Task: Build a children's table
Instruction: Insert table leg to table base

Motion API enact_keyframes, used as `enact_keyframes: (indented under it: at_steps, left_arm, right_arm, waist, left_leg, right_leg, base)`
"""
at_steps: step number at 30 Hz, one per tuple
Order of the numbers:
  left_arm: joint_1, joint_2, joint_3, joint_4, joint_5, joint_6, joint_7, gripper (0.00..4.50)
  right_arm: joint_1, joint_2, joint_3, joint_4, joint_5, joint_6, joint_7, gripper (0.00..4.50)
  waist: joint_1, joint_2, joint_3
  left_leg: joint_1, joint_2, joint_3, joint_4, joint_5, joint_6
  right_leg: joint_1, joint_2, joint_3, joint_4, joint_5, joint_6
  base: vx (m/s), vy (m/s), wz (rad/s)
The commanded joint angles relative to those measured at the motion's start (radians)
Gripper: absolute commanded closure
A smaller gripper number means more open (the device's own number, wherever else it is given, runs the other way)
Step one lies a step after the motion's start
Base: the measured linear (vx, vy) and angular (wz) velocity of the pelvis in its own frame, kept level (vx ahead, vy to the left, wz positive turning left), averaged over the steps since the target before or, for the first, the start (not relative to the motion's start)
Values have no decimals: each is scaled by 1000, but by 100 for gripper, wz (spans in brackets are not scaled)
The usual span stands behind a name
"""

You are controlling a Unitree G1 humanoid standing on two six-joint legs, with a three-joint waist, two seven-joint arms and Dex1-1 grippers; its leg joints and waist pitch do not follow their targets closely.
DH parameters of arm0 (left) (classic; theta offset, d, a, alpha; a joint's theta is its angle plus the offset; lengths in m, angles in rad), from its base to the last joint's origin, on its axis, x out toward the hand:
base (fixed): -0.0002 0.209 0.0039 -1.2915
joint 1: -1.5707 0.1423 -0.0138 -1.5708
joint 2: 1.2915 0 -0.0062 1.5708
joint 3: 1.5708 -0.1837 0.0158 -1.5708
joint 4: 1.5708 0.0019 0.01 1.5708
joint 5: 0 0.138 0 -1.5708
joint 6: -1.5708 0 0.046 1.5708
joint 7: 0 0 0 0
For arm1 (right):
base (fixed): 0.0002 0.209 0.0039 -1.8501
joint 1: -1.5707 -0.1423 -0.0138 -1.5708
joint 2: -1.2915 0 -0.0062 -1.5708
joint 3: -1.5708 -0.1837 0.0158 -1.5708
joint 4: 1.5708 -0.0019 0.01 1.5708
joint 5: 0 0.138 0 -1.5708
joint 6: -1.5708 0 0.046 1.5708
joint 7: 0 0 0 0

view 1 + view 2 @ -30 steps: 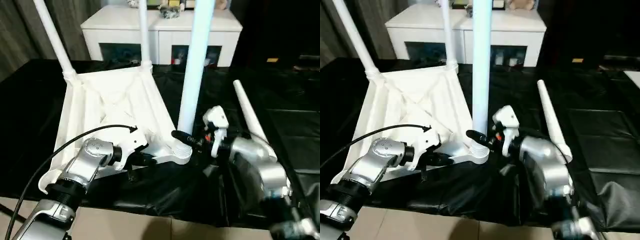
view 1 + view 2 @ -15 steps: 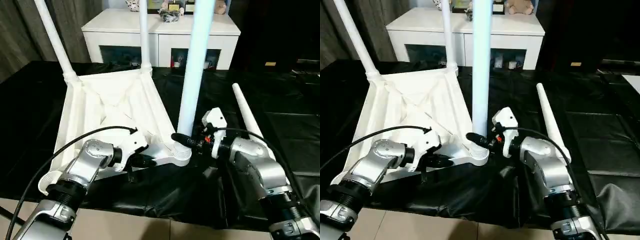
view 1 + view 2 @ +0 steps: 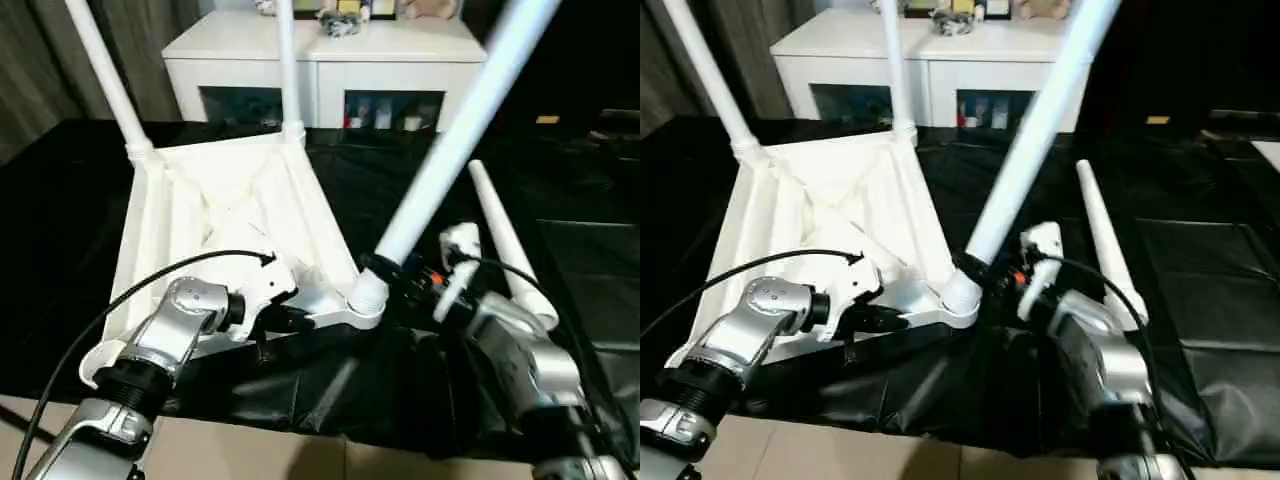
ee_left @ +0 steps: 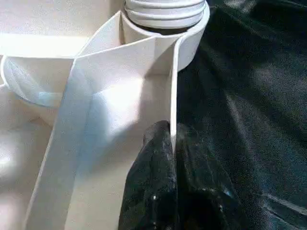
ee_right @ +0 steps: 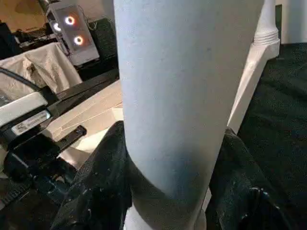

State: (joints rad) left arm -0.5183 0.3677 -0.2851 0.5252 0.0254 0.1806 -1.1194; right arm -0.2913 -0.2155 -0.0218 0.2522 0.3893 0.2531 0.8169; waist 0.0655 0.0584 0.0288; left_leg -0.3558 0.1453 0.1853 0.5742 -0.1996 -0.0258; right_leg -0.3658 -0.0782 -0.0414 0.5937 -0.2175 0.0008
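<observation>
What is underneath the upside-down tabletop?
The tabletop lies on a black sheet that spreads out on all sides of it. Whatever is beneath that sheet is covered. The left gripper pinches the tabletop's near rim.

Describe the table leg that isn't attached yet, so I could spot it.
Start at the upside-down white tabletop on the black cloth. To its right, past the right gripper, one white tapered leg lies flat on the cloth. The other legs stick up from the tabletop's corner sockets.

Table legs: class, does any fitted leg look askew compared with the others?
Yes. The near leg, gripped by the right hand, leans steeply away from its corner socket, while the two far legs stand straighter.
</observation>
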Motion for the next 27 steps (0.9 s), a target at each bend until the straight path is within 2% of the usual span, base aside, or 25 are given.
enact_keyframes:
  at_steps: [1, 4, 5, 6, 7, 8, 9, 10, 11, 12, 13, 14, 15, 16, 19, 21, 24, 25, 27]
  left_arm:
    - [-6, 6, 18, 3, -4, 6, 32, 450]
    - [-8, 7, 18, 3, -4, 6, 31, 450]
    - [-9, 7, 17, 2, -4, 6, 31, 450]
    - [-9, 6, 16, 0, -4, 7, 32, 450]
    - [-9, 6, 16, -1, -4, 8, 32, 450]
    - [-7, 6, 15, -3, -3, 9, 33, 450]
    - [-6, 6, 14, -4, -3, 9, 33, 450]
    - [-6, 6, 14, -4, -3, 9, 33, 450]
    - [-2, 5, 12, -9, -2, 10, 36, 450]
    - [0, 5, 12, -11, -2, 10, 37, 450]
    - [1, 5, 12, -13, -3, 11, 38, 450]
    - [3, 4, 11, -15, -3, 12, 38, 450]
    - [5, 4, 11, -17, -4, 13, 41, 450]
    - [5, 3, 10, -17, -4, 14, 41, 450]
    - [7, 4, 10, -20, -6, 15, 44, 450]
    - [8, 5, 10, -21, -7, 15, 45, 450]
    - [9, 6, 9, -21, -7, 14, 45, 450]
    - [9, 6, 10, -21, -7, 14, 46, 450]
    - [11, 6, 10, -25, -6, 15, 46, 450]
  right_arm:
    - [69, -15, 100, 17, -66, 40, 38, 268]
    - [83, -27, 141, -11, -87, 33, 54, 268]
    - [86, -46, 194, -38, -116, 28, 76, 268]
    - [80, -54, 214, -43, -130, 28, 83, 268]
    - [78, -59, 223, -47, -138, 28, 86, 268]
    - [69, -65, 238, -47, -151, 34, 92, 268]
    - [64, -68, 246, -47, -158, 38, 94, 268]
    - [64, -68, 246, -47, -158, 38, 94, 268]
    - [43, -88, 280, -46, -176, 63, 117, 268]
    - [35, -97, 295, -48, -180, 76, 131, 268]
    - [28, -104, 307, -46, -181, 87, 144, 268]
    - [21, -110, 314, -41, -180, 96, 156, 268]
    - [13, -118, 324, -33, -181, 112, 175, 268]
    - [11, -120, 326, -32, -181, 115, 179, 268]
    - [-11, -124, 334, 10, -198, 123, 192, 268]
    - [-30, -112, 323, 54, -208, 122, 177, 268]
    - [-63, -87, 299, 126, -217, 113, 127, 268]
    - [-78, -73, 279, 156, -220, 109, 93, 268]
    - [-79, -71, 271, 158, -223, 104, 78, 268]
  waist:
    - [3, -2, -29]
    - [7, -3, -29]
    - [10, -6, -29]
    - [11, -10, -28]
    - [12, -8, -27]
    - [12, -14, -25]
    - [12, -10, -25]
    - [12, -10, -25]
    - [11, -24, -24]
    - [12, -17, -23]
    - [11, -17, -24]
    - [10, -25, -24]
    - [11, -26, -25]
    - [12, -24, -26]
    - [13, -27, -28]
    - [13, -28, -29]
    - [10, -25, -24]
    - [6, -25, -21]
    - [1, -26, -20]
  left_leg:
    - [6, 91, -44, -96, -343, -11]
    - [6, 92, -42, -95, -324, -7]
    - [7, 92, -41, -94, -320, -2]
    - [5, 92, -40, -95, -312, 1]
    - [5, 92, -41, -95, -315, 2]
    - [8, 92, -40, -96, -326, 1]
    - [9, 92, -42, -97, -338, -4]
    - [9, 92, -42, -97, -338, -4]
    - [9, 93, -42, -97, -339, -4]
    - [11, 94, -43, -99, -339, -5]
    - [10, 94, -43, -98, -341, -6]
    - [11, 95, -41, -98, -338, -4]
    - [10, 95, -42, -99, -327, -3]
    - [10, 95, -42, -98, -320, -3]
    - [7, 94, -38, -93, -280, 14]
    - [9, 93, -37, -92, -281, 16]
    - [10, 92, -38, -94, -320, 3]
    - [14, 94, -42, -98, -372, -17]
    - [16, 94, -47, -102, -411, -35]
  right_leg:
    - [10, -91, 54, -87, -263, -197]
    - [11, -89, 53, -85, -243, -198]
    - [12, -89, 52, -85, -242, -203]
    - [13, -88, 53, -85, -244, -199]
    - [13, -89, 53, -85, -255, -197]
    - [11, -90, 54, -89, -287, -191]
    - [10, -91, 55, -91, -324, -184]
    - [10, -91, 55, -91, -324, -184]
    - [9, -92, 56, -93, -349, -178]
    - [8, -91, 56, -93, -356, -177]
    - [8, -90, 56, -92, -357, -175]
    - [7, -90, 57, -94, -354, -175]
    - [8, -91, 57, -91, -337, -179]
    - [9, -91, 56, -88, -322, -183]
    - [13, -89, 55, -82, -241, -202]
    - [12, -89, 54, -82, -241, -209]
    - [8, -91, 55, -87, -307, -209]
    - [4, -93, 56, -94, -395, -186]
    - [1, -93, 56, -98, -445, -165]
  base:
    - [0, 0, 0]
    - [0, 0, 0]
    - [0, 0, 0]
    - [0, 0, 0]
    - [0, 0, 0]
    - [0, 0, 0]
    - [0, 0, 0]
    - [0, 0, 0]
    - [0, 0, 0]
    - [0, 0, 0]
    - [0, 0, 0]
    - [0, 0, 0]
    - [0, 0, 0]
    - [0, 0, 0]
    - [0, 0, 0]
    - [0, 0, 0]
    - [0, 0, 0]
    - [0, 0, 0]
    - [0, 0, 0]
